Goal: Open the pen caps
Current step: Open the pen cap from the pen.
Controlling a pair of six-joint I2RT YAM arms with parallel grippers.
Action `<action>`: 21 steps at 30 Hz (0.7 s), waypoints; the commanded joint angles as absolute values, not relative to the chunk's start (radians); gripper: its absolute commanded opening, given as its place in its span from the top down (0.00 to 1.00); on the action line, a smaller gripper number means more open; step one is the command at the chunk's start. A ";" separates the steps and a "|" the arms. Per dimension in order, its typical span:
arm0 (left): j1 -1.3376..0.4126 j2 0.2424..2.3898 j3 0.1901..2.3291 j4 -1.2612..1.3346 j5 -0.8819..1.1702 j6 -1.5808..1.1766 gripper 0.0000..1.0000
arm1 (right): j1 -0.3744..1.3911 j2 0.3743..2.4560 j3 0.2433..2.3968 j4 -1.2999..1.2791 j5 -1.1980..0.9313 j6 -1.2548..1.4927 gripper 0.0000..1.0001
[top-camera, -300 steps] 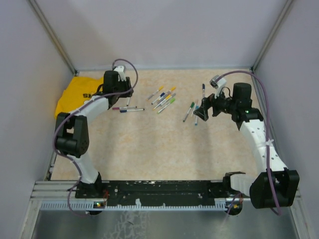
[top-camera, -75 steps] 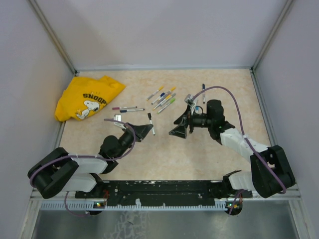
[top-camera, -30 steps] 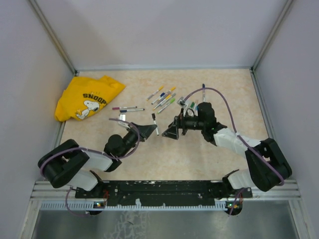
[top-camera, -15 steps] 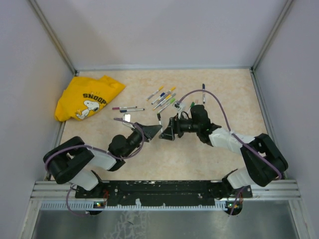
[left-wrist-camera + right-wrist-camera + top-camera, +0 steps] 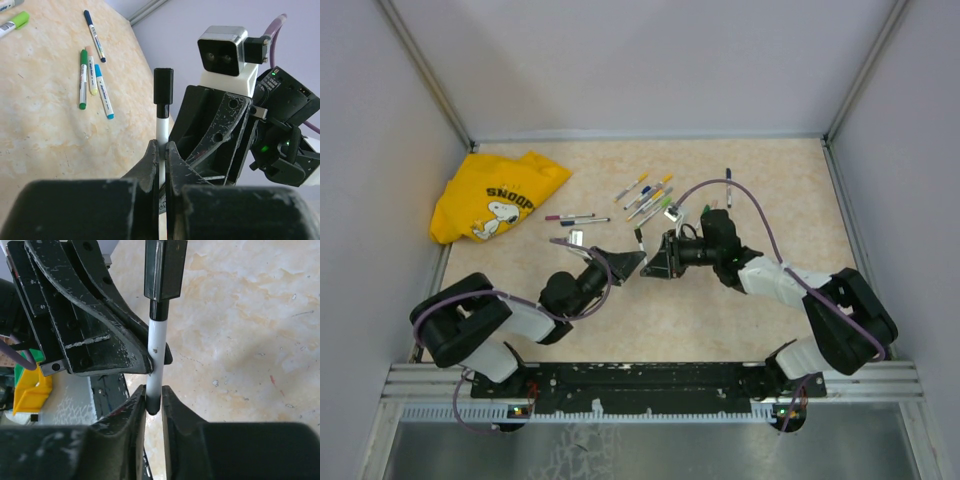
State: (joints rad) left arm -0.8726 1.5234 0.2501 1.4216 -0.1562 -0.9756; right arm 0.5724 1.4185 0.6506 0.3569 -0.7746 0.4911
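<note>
Right gripper (image 5: 152,401) closes in, jaws now pinching the pen (image 5: 156,340).
Left gripper (image 5: 161,151) clamps it too, black cap (image 5: 163,85) still on top.

Loose pens (image 5: 648,198) lie on the table (image 5: 700,320), shirt (image 5: 490,195) to their left.

Overhead view: illumination is even and diffuse from above. The table (image 5: 650,310) is bright, without glare; shadows under the arms are short and soft-edged. The lower edge of this view is darker.

Left wrist view: the left end effector (image 5: 160,150) housing along the bottom edge is dark and blurred. The pen (image 5: 161,127) and its cap (image 5: 163,86) are sharp.

Right wrist view: the right end effector (image 5: 153,399) base is blurred and underexposed. The cap is in focus, and the table behind it is brightly lit.
</note>
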 commanded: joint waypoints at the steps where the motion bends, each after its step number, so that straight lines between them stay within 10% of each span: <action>1: -0.884 1.521 0.263 1.507 -0.159 -0.960 0.96 | 0.575 1.405 0.701 0.395 -0.783 0.488 0.87; 4: -0.884 1.509 0.252 1.519 -0.164 -0.947 0.93 | 0.575 1.410 0.707 0.389 -0.794 0.487 1.00; 21: -0.884 1.440 0.145 1.648 -0.183 -0.817 0.28 | 0.572 1.411 0.732 0.365 -0.857 0.477 1.00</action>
